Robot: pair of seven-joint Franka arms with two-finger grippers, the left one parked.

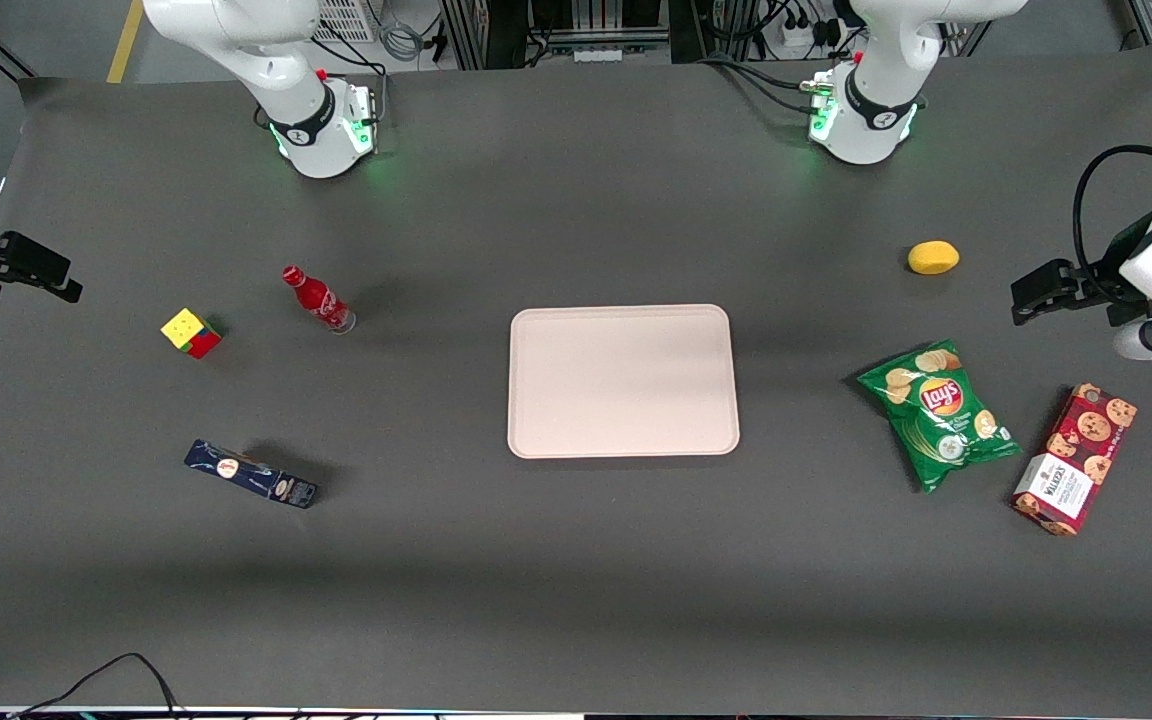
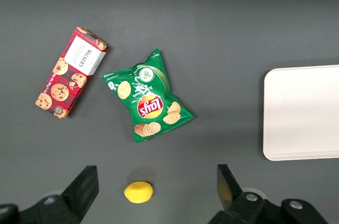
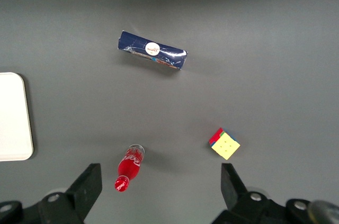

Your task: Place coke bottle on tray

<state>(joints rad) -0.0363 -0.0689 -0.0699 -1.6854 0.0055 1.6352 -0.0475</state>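
Nearest the front camera, toward the working arm's end of the dark grey surface [image 1: 576, 600], lies a dark blue box [image 1: 251, 474] flat on its side. Toward the parked arm's end, at about the same nearness, a red cookie box [image 1: 1076, 458] lies flat, and just beside it a green chip bag [image 1: 939, 413].

The tray [image 1: 624, 381], pale pink with a low rim, sits mid-surface with nothing on it.

Farther from the camera than the blue box rests a colour cube [image 1: 191, 332], yellow face up. Near it, a little farther still and between the cube and the tray, stands the coke bottle [image 1: 318, 298]: red cap, white script on the label, clear base on the surface. It is well apart from the tray.

A yellow lemon [image 1: 933, 257] lies farther from the camera than the chip bag, toward the parked arm's end.

The hand [image 3: 161, 184] is high above the surface, its two fingers [image 3: 90, 181] spread wide apart and holding nothing. In the right wrist view the bottle [image 3: 128, 168] shows between the fingers, closer to one of them, well below the hand and untouched; the cube [image 3: 224, 144], the blue box [image 3: 152, 50] and a corner of the tray [image 3: 13, 118] also appear there.
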